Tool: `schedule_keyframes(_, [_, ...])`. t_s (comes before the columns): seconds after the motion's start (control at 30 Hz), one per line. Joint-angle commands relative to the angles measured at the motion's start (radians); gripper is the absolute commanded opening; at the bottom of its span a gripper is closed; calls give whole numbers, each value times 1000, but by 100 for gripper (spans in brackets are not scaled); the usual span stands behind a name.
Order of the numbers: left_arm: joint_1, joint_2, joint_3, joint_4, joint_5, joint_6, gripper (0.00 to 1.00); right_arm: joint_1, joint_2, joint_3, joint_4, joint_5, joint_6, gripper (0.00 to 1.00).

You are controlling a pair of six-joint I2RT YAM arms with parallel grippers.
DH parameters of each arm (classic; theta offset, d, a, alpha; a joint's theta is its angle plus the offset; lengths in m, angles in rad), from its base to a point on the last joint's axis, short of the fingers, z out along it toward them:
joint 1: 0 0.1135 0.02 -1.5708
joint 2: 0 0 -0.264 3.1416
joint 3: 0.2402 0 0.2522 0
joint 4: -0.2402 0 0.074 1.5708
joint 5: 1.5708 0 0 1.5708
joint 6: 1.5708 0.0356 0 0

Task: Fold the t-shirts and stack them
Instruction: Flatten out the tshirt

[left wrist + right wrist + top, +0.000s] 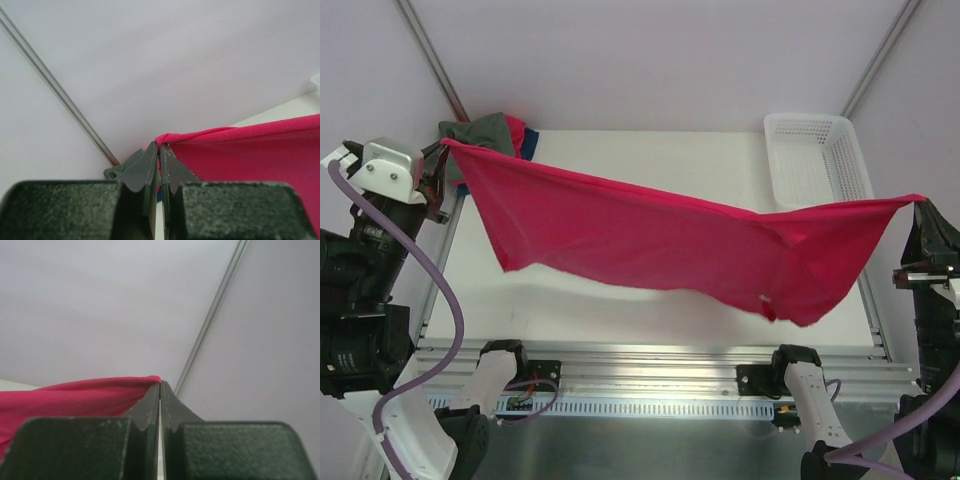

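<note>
Beyond my left gripper point(160, 146) I get a plain, pale lilac wall point(175, 60), with a thin metal rod point(55, 83) slanting down across it toward the tip. Past the right gripper point(160, 385) it is much the same: lilac wall, one slim rod point(206, 320) climbing up and to the right. Below and between the two, a white tabletop point(650, 160) ends in a ribbed aluminium rail point(650, 355) at its near edge — lighting soft and even throughout.

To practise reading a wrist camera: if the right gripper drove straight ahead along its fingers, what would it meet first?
The right gripper, shut on an edge of the crimson t-shirt, would probably reach the pale wall beside the metal pole; depth is unclear.
</note>
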Motion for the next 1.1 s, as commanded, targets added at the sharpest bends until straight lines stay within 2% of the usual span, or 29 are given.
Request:
schedule_keyframes(0.0, [-5, 29, 11, -59, -58, 60, 0, 24, 30, 13, -70, 66, -64, 1])
schedule_keyframes(0.2, [-7, 87, -55, -68, -62, 81, 0, 59, 88, -26, -43, 86, -99, 1])
schedule_keyframes(0.4, [-5, 206, -187, -59, -37, 152, 0, 59, 168, -209, 89, 66, -107, 1])
schedule_keyframes(0.53, [-5, 344, -295, 11, -32, 204, 0, 59, 287, -298, 186, 58, -113, 1])
schedule_keyframes(0.67, [-5, 479, -356, 122, -35, 244, 0, 61, 508, -313, 273, 60, -99, 1])
schedule_keyframes(0.77, [-2, 611, -343, 193, -57, 255, 0, 66, 614, -304, 330, 83, -90, 1])
schedule_keyframes(0.93, [1, 810, -207, 236, -115, 237, 0, 75, 804, -240, 366, 107, -108, 1])
schedule_keyframes(1.07, [1, 852, -152, 248, -137, 218, 0, 85, 832, -246, 361, 112, -114, 1])
